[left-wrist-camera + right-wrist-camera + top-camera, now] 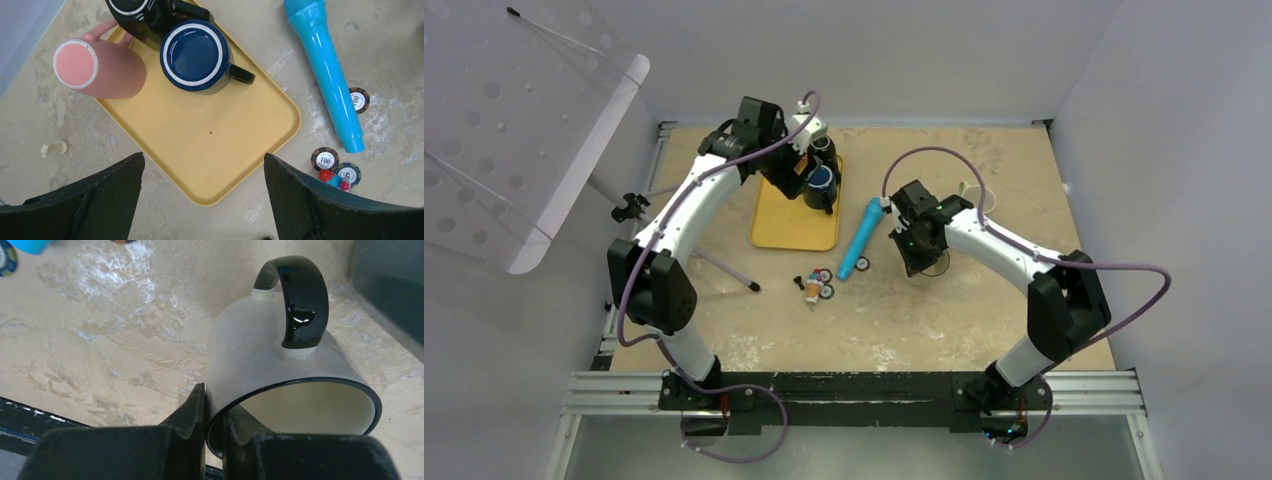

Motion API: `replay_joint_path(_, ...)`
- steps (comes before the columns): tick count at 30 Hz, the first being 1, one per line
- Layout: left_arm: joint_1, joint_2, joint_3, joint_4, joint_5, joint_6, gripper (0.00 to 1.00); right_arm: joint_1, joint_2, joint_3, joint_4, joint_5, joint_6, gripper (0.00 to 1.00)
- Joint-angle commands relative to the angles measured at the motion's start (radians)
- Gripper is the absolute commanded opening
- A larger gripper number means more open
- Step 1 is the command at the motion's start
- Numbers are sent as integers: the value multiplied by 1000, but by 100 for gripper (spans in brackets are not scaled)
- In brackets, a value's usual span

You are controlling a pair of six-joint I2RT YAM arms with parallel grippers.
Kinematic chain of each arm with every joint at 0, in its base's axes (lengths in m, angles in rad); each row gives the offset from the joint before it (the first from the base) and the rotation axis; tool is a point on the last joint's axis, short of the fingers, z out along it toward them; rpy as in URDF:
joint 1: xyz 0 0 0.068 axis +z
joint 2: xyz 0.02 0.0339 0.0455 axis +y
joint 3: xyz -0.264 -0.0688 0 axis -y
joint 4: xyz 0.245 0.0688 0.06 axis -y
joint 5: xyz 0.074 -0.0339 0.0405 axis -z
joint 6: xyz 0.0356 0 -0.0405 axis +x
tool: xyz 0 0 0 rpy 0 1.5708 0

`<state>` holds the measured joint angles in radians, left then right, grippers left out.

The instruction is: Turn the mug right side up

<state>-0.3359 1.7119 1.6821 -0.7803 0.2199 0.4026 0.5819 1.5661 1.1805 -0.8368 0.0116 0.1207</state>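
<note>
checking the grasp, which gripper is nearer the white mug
Right. The right gripper clamps the white mug at its rim; the left gripper hangs open over the tray, well away.

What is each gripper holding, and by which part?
The right gripper pinches the white mug by its rim wall; the left gripper is open, holding nothing.

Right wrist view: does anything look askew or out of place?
Yes. The white mug is tipped on its side, handle uppermost, mouth facing the camera, its rim pinched by the right gripper.
</note>
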Motion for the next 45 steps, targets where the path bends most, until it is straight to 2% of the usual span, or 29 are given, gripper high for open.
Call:
replay_joint_path(1, -3, 26, -38, 70, -42, -135, 91, 17, 8, -5, 31, 27, -30, 0)
replay_joint_path(5, -21, 42, -127, 197, -89, -371, 90, 17, 42, -15, 53, 70, -21, 6)
replay_joint_path(7, -43, 57, -157, 244, -134, -462, 89, 18, 55, -7, 54, 90, -11, 18)
replay_joint_path(9, -89, 77, -164, 287, -196, -440, 89, 18, 54, -3, 56, 100, -5, 31)
replay_joint_path(12, -178, 102, -179, 391, -244, -142, 80, 19, 35, -2, 59, 99, -7, 43)
replay_joint_path(14, -208, 97, -212, 448, -228, 79, 77, 21, 15, -4, 63, 92, -12, 50)
replay_joint_path(15, -211, 85, -237, 463, -141, 198, 77, 20, 3, -7, 66, 80, -17, 53)
replay_joint_path(18, -209, 28, -345, 461, 6, 614, 79, 21, -42, -12, 75, 51, -34, 63)
replay_joint_path(21, -207, 47, -358, 340, -9, 969, 82, 21, -64, -2, 77, 47, -47, 74)
replay_joint_path(22, -207, 69, -333, 319, -37, 1017, 83, 20, -66, 5, 76, 46, -50, 78)
replay_joint_path(26, -194, 149, -237, 240, -90, 1184, 83, 21, -65, 19, 77, 38, -49, 82)
replay_joint_path(34, -200, 275, -229, 335, -153, 1331, 79, 20, -81, -8, 93, 24, -50, 83)
replay_joint_path(36, -200, 303, -254, 392, -181, 1364, 73, 20, -86, -10, 94, 27, -48, 83)
replay_joint_path(40, -200, 372, -258, 549, -266, 1397, 52, 21, -88, -5, 98, 20, -53, 83)
replay_joint_path(42, -200, 383, -252, 569, -310, 1412, 33, 21, -91, -5, 96, 21, -52, 83)
replay_joint_path(44, -200, 353, -295, 578, -304, 1431, 2, 21, -101, -9, 93, 26, -52, 83)
replay_joint_path(45, -201, 328, -325, 594, -294, 1436, 0, 21, -108, -9, 91, 27, -52, 83)
